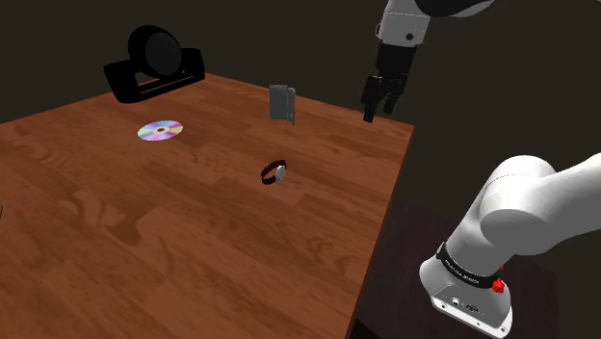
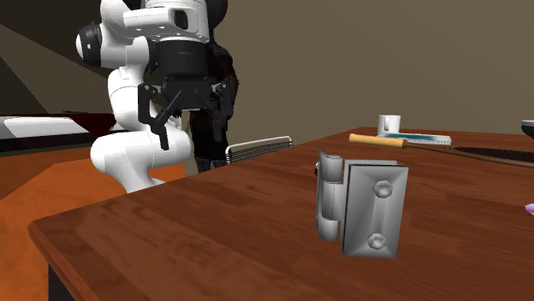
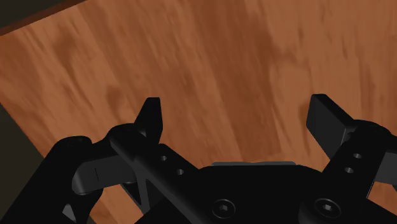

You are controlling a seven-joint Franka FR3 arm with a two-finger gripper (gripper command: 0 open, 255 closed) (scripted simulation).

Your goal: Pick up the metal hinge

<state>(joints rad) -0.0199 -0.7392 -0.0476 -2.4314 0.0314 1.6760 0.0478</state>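
The black gripper hovered open and empty, well apart from the upright grey metal hinge; nothing grasped yet.

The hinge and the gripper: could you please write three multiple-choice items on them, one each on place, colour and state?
1. Where is the hinge?
A. lying flat
B. upright on the table, apart from the gripper
C. clasped between the fingers

2. What colour is the hinge?
A. red
B. green
C. grey

3. How is the gripper?
A. open, holding nothing
B. shut on the hinge
C. shut on nothing

Answers: 1 B, it stands on end on the wood, clear of the gripper; 2 C, its plates are grey; 3 A, the fingers stand apart over bare wood.
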